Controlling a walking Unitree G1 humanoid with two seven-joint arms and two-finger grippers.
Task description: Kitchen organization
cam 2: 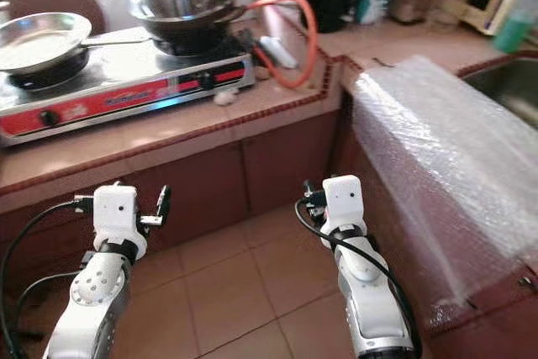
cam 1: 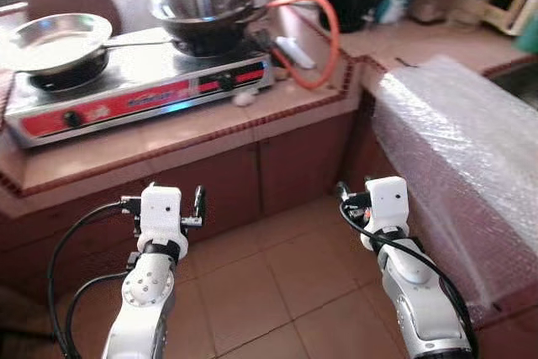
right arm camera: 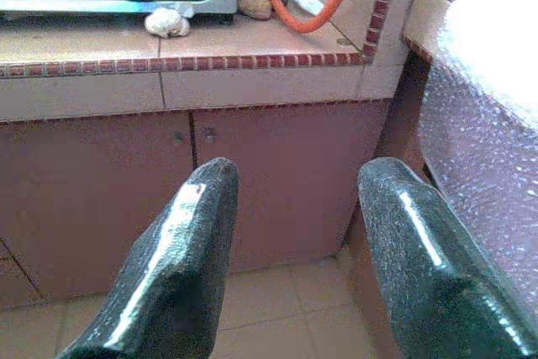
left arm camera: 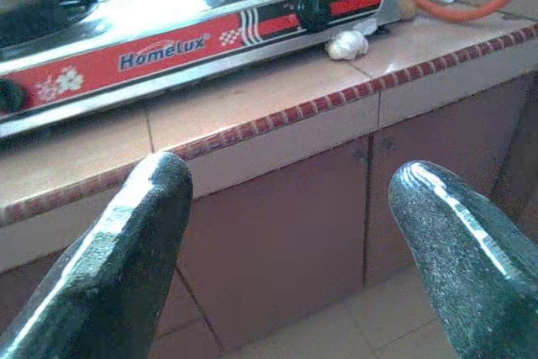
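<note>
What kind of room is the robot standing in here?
Most likely a home kitchen: a gas stove with pans sits on a tiled counter, above brown cupboard doors.

The tiled counter (cam 1: 210, 136) carries a red and silver gas stove (cam 1: 134, 81). Just beside the stove, at about 4 o'clock from it, lies a garlic bulb (cam 1: 244, 98). An orange hose (cam 1: 324, 48) curves over the counter at 3 o'clock.
</note>
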